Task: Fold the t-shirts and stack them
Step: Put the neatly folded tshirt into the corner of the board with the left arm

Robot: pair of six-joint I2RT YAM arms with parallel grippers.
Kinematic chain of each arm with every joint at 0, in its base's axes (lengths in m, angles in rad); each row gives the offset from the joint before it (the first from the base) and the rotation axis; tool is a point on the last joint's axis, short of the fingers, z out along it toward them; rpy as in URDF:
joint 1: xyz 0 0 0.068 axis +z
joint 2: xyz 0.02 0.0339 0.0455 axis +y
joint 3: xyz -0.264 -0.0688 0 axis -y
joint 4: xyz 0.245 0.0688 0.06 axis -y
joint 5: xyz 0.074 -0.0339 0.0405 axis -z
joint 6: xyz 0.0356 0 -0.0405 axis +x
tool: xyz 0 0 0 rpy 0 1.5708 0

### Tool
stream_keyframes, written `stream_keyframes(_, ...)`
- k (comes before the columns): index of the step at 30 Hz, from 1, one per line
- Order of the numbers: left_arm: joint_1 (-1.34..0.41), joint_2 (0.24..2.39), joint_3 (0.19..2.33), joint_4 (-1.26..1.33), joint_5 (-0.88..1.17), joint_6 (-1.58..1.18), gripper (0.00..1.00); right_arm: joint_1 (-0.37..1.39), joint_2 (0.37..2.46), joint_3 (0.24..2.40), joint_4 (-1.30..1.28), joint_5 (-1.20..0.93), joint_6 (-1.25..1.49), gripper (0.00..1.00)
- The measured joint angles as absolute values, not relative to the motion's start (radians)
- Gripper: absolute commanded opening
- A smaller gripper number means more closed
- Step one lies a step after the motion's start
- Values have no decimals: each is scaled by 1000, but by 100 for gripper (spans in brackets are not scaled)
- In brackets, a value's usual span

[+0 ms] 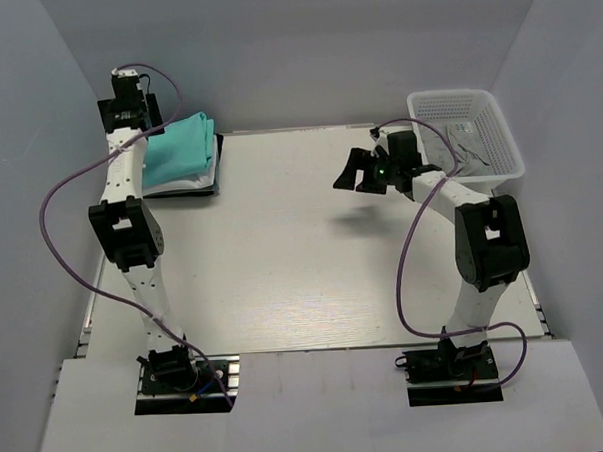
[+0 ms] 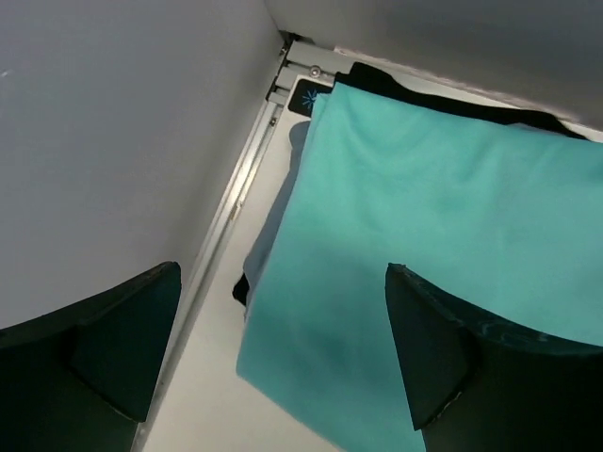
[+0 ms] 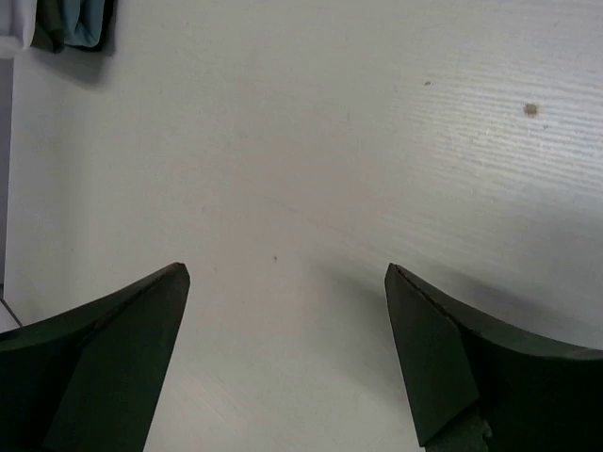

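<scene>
Two grippers gape empty: left gripper (image 2: 283, 273) over the teal t-shirt (image 1: 178, 146) topping the stack at the table's (image 1: 282, 247) far-left corner, right gripper (image 1: 357, 171) near the basket (image 1: 497, 127) | risk: your left finger may snag the fold on lift-off, skewing the stack | unclear: layers under the teal; crumpled cloth (image 1: 468, 139) in the far-right basket

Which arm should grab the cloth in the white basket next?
Right, probably. The right pincer hangs open beside the basket with the cloth inside, while the left pincer is far away, over the teal shirt.
</scene>
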State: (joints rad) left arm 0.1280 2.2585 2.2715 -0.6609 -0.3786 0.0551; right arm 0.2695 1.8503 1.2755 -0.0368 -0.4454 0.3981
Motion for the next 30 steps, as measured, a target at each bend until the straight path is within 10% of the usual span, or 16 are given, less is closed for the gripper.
stream_keyframes(17,-208,1471,1245,-493,-67,-371,100,270,1310,735,24,-334,441,90)
stream_keyframes(30,-202,1584,1422,-409,-108,-337,100,270,1301,689,59,-318,464,90)
